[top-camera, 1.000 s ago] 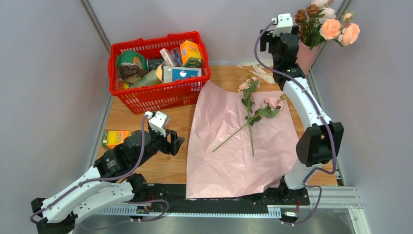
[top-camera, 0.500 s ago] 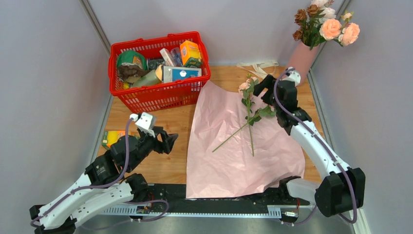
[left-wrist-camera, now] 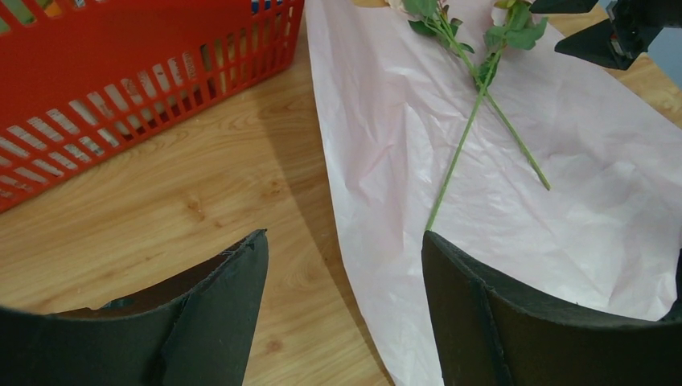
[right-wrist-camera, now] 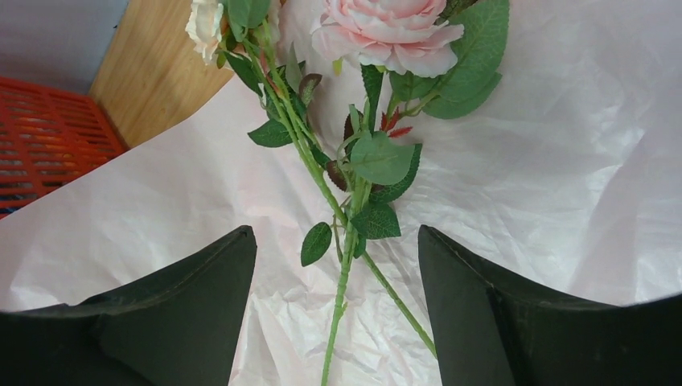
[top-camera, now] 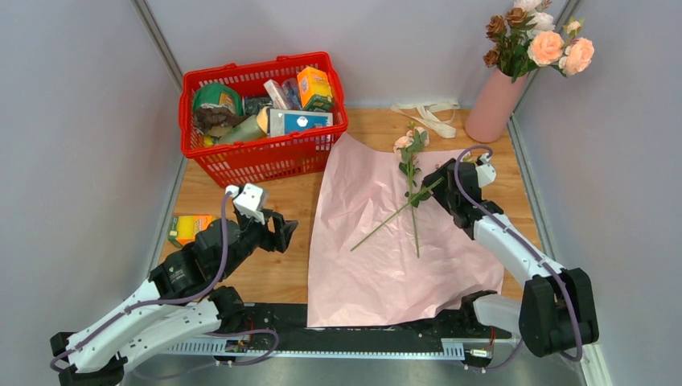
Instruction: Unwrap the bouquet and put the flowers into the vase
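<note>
Two loose roses (top-camera: 413, 195) lie crossed on the unfolded pink paper (top-camera: 386, 257), with their long green stems pointing toward the near edge and their blooms toward the far edge. One bloom (right-wrist-camera: 390, 32) is full and pink, the other (right-wrist-camera: 205, 20) paler and smaller; dark green leaves cluster about the crossing. The right gripper (right-wrist-camera: 335, 237) hangs low over that crossing with its jaws apart, one finger on either side of the stems and neither touching them. In the top view it covers the pink bloom. Other flowers (top-camera: 537, 42), peach, pink and brownish, stand in the salmon vase (top-camera: 490, 104), which is upright at the far right corner of the table, well apart from the gripper. A cream ribbon (top-camera: 425, 108) lies on the wood between paper and vase. The left gripper (left-wrist-camera: 344, 241), jaws spread wide and holding nothing, hovers over bare wood at the paper's left edge, near the red basket (top-camera: 265, 157). The tip of one stem lies just ahead of its right finger.
</note>
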Robot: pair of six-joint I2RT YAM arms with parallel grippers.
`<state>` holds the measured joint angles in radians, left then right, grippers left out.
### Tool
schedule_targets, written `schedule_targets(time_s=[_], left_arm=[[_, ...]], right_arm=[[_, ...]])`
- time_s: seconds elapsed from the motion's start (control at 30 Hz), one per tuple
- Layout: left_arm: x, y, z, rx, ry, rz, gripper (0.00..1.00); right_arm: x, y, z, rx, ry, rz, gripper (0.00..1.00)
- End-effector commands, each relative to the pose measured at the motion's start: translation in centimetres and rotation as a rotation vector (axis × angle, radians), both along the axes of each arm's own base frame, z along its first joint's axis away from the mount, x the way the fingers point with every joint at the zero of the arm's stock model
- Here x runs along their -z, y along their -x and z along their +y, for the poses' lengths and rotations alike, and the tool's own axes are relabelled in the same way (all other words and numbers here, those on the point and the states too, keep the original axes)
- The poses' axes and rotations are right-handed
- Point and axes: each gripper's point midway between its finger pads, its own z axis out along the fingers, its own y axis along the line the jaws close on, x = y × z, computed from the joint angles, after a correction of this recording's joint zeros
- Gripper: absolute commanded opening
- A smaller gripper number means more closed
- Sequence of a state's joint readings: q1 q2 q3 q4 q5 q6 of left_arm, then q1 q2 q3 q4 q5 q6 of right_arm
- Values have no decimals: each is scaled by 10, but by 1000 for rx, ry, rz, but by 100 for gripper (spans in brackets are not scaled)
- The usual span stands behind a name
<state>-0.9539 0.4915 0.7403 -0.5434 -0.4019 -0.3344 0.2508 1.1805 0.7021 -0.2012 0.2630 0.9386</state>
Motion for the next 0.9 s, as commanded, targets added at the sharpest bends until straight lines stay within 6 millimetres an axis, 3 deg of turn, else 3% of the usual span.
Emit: schedule_targets(time_s=[0.0,0.4,0.7,0.8,0.87], left_arm=[[-2,-2,-1,2,-9,-7,78],[-1,-3,0,-8,-20,-5,78],[-1,-4,0,-11,-20,-4,78],[0,-4,0,-11,-21,-3,78],[0,-4,0,-10,-22,-2,78]], right_arm=[[-5,-20,0,44,-60,-65,76],[31,-50,-7,85,-118,-60,71],[62,-62,-9,107,-167,-24,59],[67,-67,-10,105,-174,-21,53],[66,-70,-9,101,-175,-31,43]])
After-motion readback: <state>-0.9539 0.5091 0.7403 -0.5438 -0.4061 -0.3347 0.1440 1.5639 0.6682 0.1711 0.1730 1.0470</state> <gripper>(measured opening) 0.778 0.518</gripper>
